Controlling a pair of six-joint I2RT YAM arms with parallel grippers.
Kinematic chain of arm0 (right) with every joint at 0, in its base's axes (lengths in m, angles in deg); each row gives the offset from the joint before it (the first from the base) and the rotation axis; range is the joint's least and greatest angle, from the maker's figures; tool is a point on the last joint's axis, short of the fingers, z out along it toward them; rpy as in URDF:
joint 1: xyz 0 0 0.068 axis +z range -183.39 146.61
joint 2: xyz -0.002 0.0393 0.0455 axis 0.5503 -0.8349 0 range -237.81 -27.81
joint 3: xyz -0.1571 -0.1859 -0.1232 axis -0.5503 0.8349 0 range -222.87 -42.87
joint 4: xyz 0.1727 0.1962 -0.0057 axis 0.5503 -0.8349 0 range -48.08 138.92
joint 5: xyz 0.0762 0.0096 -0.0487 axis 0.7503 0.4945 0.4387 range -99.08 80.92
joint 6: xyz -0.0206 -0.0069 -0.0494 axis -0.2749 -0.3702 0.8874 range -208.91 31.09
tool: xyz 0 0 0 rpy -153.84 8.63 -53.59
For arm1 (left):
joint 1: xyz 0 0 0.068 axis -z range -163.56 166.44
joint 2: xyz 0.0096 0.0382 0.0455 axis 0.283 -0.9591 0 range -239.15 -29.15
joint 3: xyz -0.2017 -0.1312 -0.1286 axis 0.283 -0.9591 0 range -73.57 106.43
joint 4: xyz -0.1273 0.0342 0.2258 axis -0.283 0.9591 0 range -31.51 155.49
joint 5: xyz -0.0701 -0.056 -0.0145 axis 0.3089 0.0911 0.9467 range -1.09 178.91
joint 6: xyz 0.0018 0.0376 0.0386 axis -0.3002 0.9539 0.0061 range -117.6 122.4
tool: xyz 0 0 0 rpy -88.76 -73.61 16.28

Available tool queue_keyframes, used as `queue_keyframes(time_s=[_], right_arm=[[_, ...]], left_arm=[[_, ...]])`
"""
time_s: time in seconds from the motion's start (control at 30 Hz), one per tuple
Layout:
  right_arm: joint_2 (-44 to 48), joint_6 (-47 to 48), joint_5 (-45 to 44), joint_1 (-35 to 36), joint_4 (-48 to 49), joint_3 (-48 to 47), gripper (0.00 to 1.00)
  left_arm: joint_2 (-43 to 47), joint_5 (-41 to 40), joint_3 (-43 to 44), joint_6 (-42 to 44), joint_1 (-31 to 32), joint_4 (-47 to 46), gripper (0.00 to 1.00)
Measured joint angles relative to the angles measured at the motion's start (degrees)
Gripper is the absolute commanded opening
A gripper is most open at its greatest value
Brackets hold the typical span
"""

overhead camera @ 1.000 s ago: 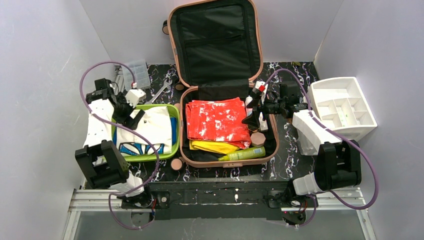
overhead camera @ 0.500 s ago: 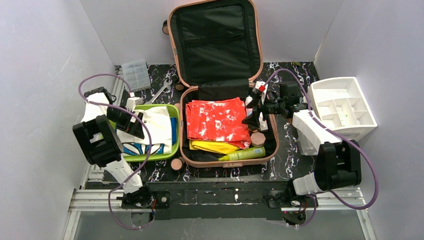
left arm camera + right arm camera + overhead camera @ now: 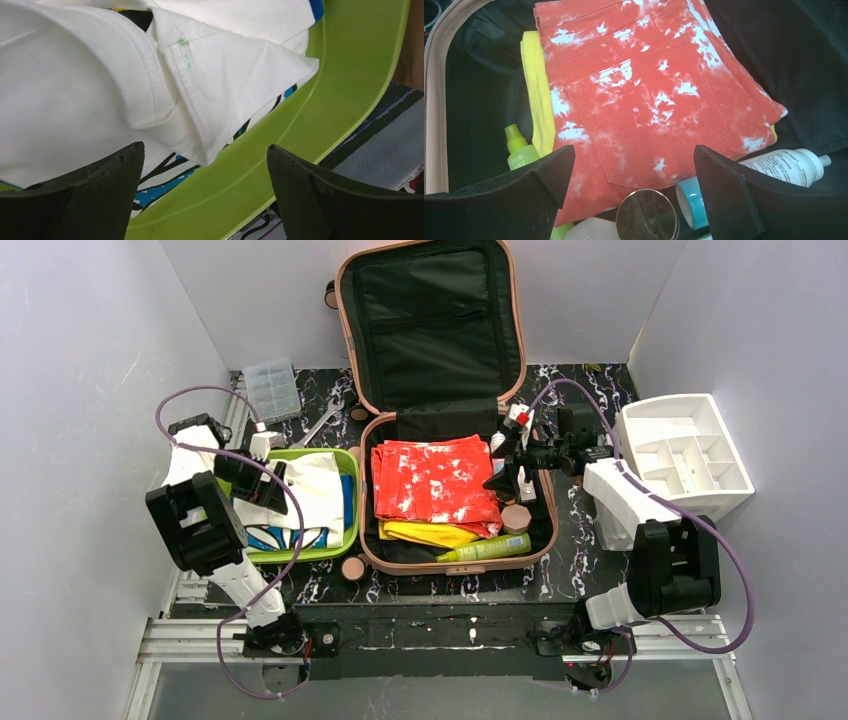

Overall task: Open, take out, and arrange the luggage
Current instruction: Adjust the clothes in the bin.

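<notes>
The luggage (image 3: 430, 330), salmon-pink with black lining, lies open mid-table with its lid leaning on the back wall. In it are red-and-white trousers (image 3: 432, 480) (image 3: 644, 95), a yellow garment (image 3: 536, 90), a green bottle (image 3: 485, 548), a white bottle (image 3: 791, 165) and a metal-lidded jar (image 3: 646, 215). My right gripper (image 3: 502, 468) (image 3: 634, 147) hovers open over the case's right side, above the jar and holding nothing. My left gripper (image 3: 275, 488) (image 3: 205, 146) is open and empty over the lime-green tray (image 3: 350, 510) (image 3: 310, 125), just above the folded white shirt (image 3: 310, 495) (image 3: 100, 90).
A white compartment organizer (image 3: 690, 455) stands at the right. A clear plastic box (image 3: 272, 387) and a wrench (image 3: 320, 425) lie behind the tray. A suitcase wheel sits between tray and case near the front. Grey walls close in on three sides.
The left arm has swung its elbow up and back, drawing the gripper down and slightly toward the front over the tray, and its jaws narrowed a little. The right arm has barely moved.
</notes>
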Motion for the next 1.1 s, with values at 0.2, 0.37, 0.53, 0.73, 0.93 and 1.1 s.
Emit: queue_keyframes(time_s=[0.2, 0.37, 0.53, 0.73, 0.93, 1.1], right_arm=[[-1.2, 0.9, 0.0, 0.0, -1.1, 0.0, 0.98], [-1.3, 1.2, 0.1, 0.0, -1.6, 0.0, 0.98], [-1.4, 1.2, 0.1, 0.0, -1.7, 0.0, 0.98], [-1.8, 1.3, 0.1, 0.0, -1.9, 0.0, 0.99], [-2.2, 1.4, 0.1, 0.0, -2.2, 0.0, 0.98], [-2.4, 1.6, 0.1, 0.0, -2.8, 0.0, 0.98]], left_arm=[[4.5, -3.4, -1.7, -2.4, 0.0, -3.8, 0.91], [4.3, -3.9, -2.1, -2.4, 0.0, -3.5, 0.90], [0.2, -3.3, -2.2, -2.1, 0.0, -1.5, 0.89], [-2.2, -1.6, -2.3, -2.1, 0.0, -0.7, 0.88], [-2.2, 0.8, -2.3, -2.5, 0.4, 0.4, 0.86], [-2.2, 3.9, -2.3, -3.0, 1.0, 0.8, 0.85]])
